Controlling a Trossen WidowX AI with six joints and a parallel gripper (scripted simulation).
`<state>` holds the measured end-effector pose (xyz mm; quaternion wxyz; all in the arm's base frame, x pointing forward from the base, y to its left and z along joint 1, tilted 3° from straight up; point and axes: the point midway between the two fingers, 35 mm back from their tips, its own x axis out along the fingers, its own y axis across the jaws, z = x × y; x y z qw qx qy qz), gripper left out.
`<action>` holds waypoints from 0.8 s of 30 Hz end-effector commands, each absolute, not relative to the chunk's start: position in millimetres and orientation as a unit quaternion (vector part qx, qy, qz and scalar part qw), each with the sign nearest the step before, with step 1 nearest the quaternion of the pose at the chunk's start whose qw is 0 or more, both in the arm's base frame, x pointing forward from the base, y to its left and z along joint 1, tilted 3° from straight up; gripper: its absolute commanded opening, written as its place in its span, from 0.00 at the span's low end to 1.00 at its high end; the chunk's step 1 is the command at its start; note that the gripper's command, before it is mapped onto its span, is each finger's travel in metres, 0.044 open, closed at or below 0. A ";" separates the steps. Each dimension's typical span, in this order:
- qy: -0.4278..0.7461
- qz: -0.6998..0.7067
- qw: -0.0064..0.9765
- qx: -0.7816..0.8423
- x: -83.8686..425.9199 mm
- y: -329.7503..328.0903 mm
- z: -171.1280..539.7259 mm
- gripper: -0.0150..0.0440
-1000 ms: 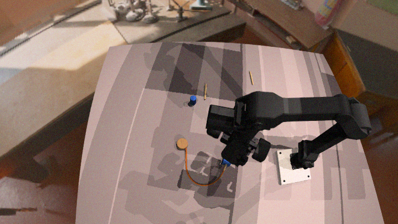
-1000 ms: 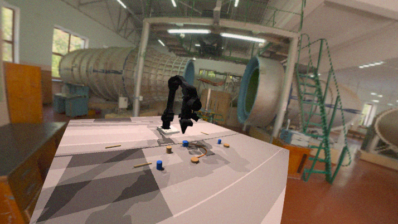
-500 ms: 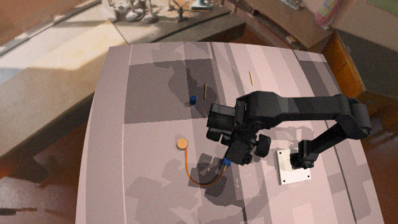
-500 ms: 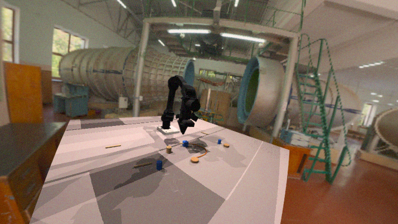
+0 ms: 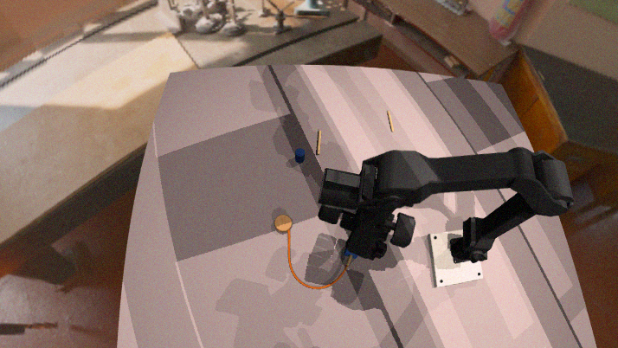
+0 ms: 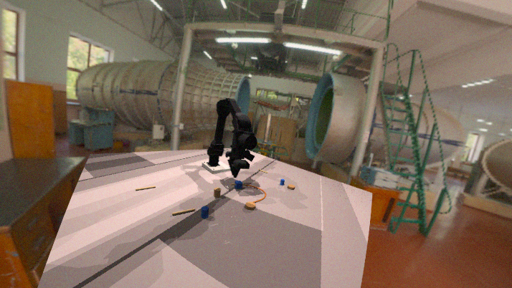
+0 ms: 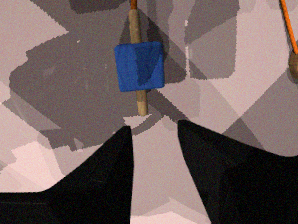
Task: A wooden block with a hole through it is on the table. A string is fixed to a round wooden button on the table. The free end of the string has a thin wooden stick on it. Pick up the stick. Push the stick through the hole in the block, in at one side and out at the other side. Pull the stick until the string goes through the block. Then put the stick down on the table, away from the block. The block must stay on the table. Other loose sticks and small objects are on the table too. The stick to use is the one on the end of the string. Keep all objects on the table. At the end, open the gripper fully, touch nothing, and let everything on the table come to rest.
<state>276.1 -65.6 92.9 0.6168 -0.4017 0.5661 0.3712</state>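
Note:
The blue block (image 5: 350, 254) (image 6: 238, 185) (image 7: 135, 67) stands on the table. The wooden stick (image 5: 348, 261) (image 7: 142, 104) lies through its hole, with wood showing at both sides. In the wrist view the bare tip points toward my fingers. The orange string (image 5: 317, 287) (image 6: 265, 195) (image 7: 286, 20) meets the stick's other end and curves round to the round wooden button (image 5: 283, 223) (image 6: 250, 205) (image 7: 295, 65). My gripper (image 7: 154, 129) is partly open and empty, just short of the bare tip in the wrist view. In the top view the arm hides its fingertips.
A blue cylinder (image 5: 299, 156) (image 6: 204, 212) stands near a loose stick (image 5: 319, 142) (image 6: 183, 212). Another loose stick (image 5: 390, 121) (image 6: 145, 188) lies farther off. A wooden cylinder (image 6: 217, 192) stands near the block. A blue cylinder (image 6: 282, 182), a wooden disc (image 6: 291, 187) and a stick (image 6: 263, 171) lie beyond.

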 end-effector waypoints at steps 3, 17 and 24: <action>0.565 0.375 0.617 -0.400 277.1 -64.4 82.2 0.46; 0.565 0.375 0.617 -0.400 277.8 -63.9 59.1 0.46; 0.565 0.375 0.616 -0.400 277.4 -63.4 47.6 0.46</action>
